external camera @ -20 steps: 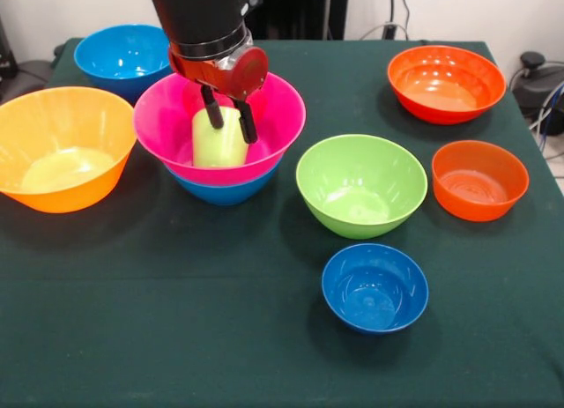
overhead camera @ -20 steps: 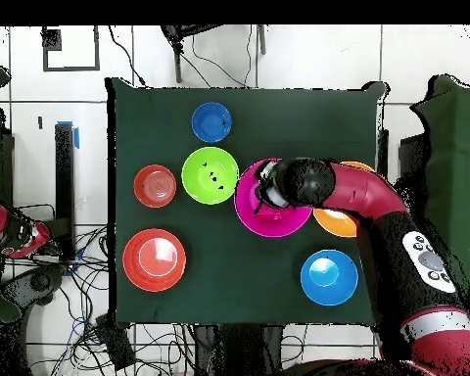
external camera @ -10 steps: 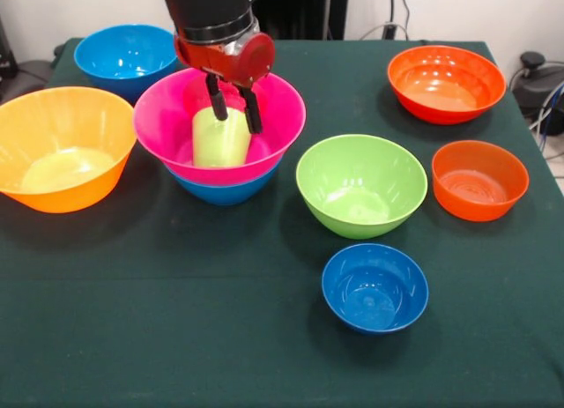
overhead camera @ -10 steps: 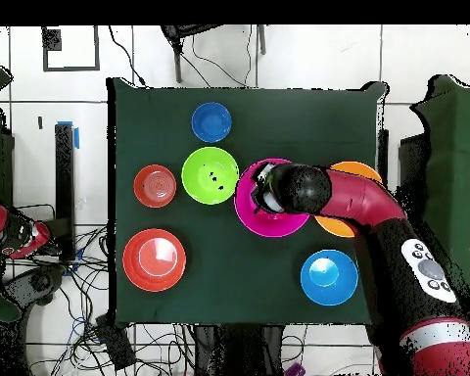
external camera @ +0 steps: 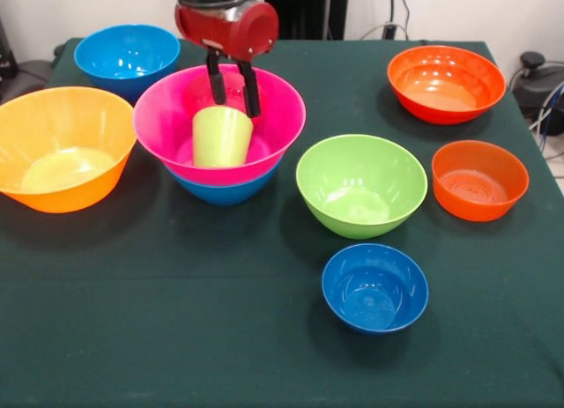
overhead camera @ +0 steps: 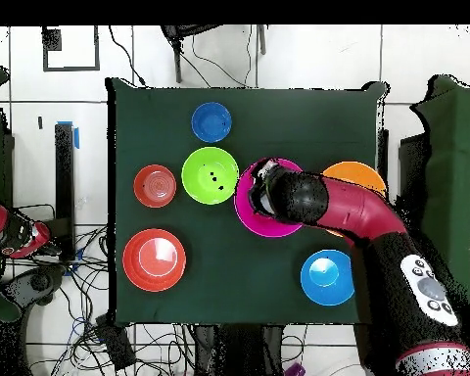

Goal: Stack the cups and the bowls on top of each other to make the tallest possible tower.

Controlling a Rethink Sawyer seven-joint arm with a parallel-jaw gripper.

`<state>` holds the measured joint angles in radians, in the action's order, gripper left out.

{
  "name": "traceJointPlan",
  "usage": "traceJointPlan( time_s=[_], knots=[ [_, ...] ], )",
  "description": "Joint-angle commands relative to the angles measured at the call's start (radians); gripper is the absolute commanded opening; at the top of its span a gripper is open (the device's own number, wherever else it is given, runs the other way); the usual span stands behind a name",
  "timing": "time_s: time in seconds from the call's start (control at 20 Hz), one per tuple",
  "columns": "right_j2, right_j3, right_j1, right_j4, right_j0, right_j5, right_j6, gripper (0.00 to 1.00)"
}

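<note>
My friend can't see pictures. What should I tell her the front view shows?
A lime-green cup stands in a big pink bowl nested on a blue bowl, with the robot's open gripper just above the cup. Around them on the dark green table sit orange, green and blue bowls.

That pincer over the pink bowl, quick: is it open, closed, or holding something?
Pincer: open, holding nothing, just above the lime cup standing in the pink bowl.

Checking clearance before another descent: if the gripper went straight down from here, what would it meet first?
Probably the lime cup standing in the pink bowl; the open gripper hangs just above its rim.
</note>
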<state>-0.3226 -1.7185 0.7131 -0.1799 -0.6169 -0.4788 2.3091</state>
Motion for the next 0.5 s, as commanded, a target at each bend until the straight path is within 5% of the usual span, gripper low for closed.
traceJointPlan(
  time_s=[0.05, 0.5],
  knots=[
    [0.110, -0.099, 0.051, 0.042, 0.060, 0.077, 0.229, 1.00],
    [0.252, -0.188, 0.072, 0.064, 0.127, 0.082, 0.229, 1.00]
  ],
)
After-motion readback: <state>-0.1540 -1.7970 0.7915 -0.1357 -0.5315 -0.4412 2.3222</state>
